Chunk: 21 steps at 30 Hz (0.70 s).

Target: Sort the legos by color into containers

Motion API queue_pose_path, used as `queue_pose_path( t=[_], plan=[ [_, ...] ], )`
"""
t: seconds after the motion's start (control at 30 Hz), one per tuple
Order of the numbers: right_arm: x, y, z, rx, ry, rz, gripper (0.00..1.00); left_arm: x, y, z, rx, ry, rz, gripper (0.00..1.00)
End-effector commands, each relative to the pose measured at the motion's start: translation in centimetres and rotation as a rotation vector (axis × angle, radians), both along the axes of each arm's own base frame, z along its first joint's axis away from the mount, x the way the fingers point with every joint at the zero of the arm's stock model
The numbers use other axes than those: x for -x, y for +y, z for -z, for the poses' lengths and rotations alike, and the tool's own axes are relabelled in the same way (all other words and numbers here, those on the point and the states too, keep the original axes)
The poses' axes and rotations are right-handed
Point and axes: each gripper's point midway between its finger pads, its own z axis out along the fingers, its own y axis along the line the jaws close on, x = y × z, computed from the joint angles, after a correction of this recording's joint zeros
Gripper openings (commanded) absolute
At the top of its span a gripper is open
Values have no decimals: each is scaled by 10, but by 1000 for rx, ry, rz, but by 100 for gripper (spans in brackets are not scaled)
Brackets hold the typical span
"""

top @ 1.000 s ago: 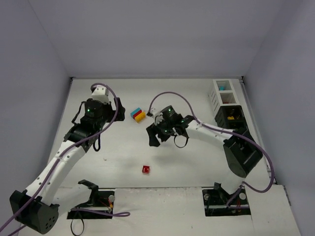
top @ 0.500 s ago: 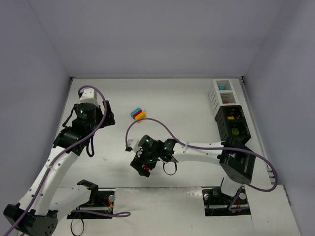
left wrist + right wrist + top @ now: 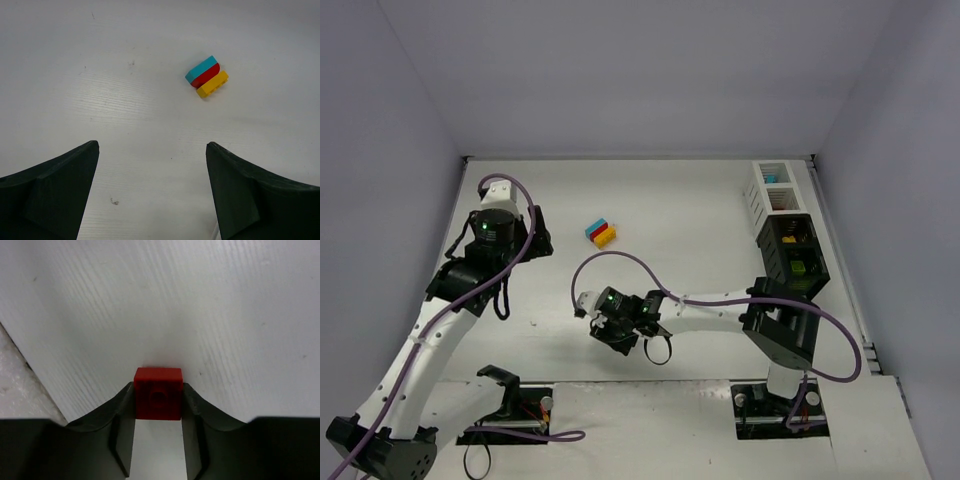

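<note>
Though small, sq. red lego [image 3: 158, 392], chunky

Desk surface [image 3: 700, 220]: white, with a faint streaked grain.
Single red brick [image 3: 158, 393]: solid red, one round stud mark on the face.
Right gripper [image 3: 158, 389] and left gripper [image 3: 151, 144]: black fingers [image 3: 120, 425].
Stack toward the far edge: cyan piece [image 3: 201, 69], red piece [image 3: 205, 76], yellow brick [image 3: 212, 84].
White container [image 3: 757, 200], far right corner: slatted sides; cyan and red-orange contents.
Black containers [image 3: 767, 250], right edge: yellow and green contents.
Left arm [image 3: 425, 345] and right arm [image 3: 715, 298]: white links, black joints, purple cables [image 3: 620, 258], green indicator lights.
</note>
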Motion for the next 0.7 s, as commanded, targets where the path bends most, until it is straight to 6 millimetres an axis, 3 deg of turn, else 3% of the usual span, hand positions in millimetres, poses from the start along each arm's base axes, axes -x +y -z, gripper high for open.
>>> queue_pose_path(
  t=[0.0,0.1,0.2,0.33,0.37,0.43,0.47,0.5,0.53,0.57,0.63,0.67],
  plan=[
    [-10,-4,-5,15,-66,31,26,-7,-2,-19,21,-50,-1,81],
    [-16,-9,-10,10,-90,85,0,-9,-4,-19,28,-53,6,81],
    [-48,-17,-29,-37,-108,189,0,-11,-7,-17,30,-48,18,81],
    [-139,-60,-76,-114,-200,473,0,-14,-17,-12,44,-26,59,81],
    [-178,-86,-99,-149,-245,591,0,-15,-22,-10,54,-15,85,81],
    [-217,-123,-122,-173,-304,727,0,-16,-27,-5,61,3,103,81],
    [-244,-159,-132,-169,-341,839,0,-16,-29,-4,66,9,112,81],
    [-263,-176,-149,-183,-385,900,0,-17,-34,0,76,26,136,81],
    [-276,-196,-157,-177,-417,961,0,-17,-36,2,78,35,144,81],
    [-293,-230,-160,-166,-432,1046,0,-19,-38,5,77,46,148,81],
    [-314,-260,-176,-189,-461,1128,0,-19,-43,9,79,62,174,81],
    [-324,-288,-177,-184,-468,1198,0,-21,-43,14,68,77,179,81]
  ],
)
